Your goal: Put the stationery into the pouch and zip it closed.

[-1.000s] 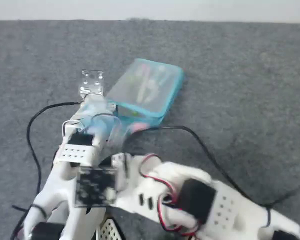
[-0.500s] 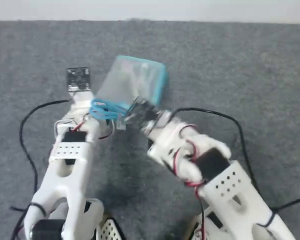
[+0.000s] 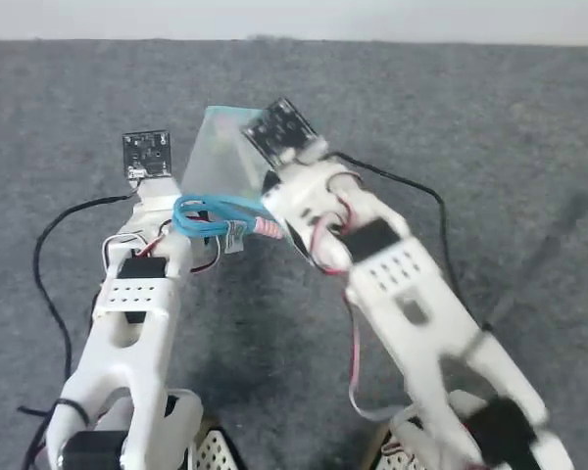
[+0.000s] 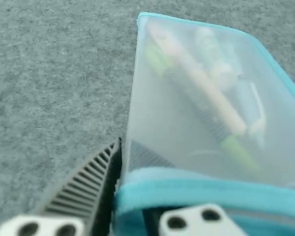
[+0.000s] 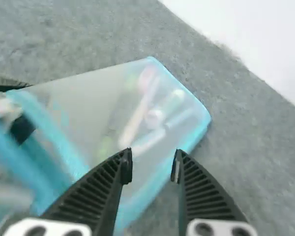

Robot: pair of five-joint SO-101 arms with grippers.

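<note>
Lying on the grey felt-like table top (image 3: 500, 147), a see-through pouch (image 3: 219, 149) with teal trim is sitting near the middle of the high view, between the two arms' front ends. Through its wall the stationery (image 4: 202, 91) is showing inside: several pens or markers, greenish, tan and whitish, lying roughly lengthwise. The right wrist view is showing the same pouch (image 5: 96, 105) with the stationery (image 5: 148, 114) toward its far rounded corner. The teal mouth edge (image 3: 214, 210) is facing the arm bases and is looking like a loop from above; cannot tell how far the zip is run. A small pink bit (image 3: 268, 227) is sitting right at that edge, too small to identify.

The left gripper (image 4: 133, 191) is pinching the teal mouth edge, one ribbed finger on the outside of the wall, the other on the opposite side of the trim. The right gripper (image 5: 151, 156) is hanging over the pouch with fingers slightly spread and nothing between them, not touching it as far as visible. The right arm (image 3: 397, 279) is crossing in from the lower right, and black cables (image 3: 51, 264) are trailing beside the left arm
</note>
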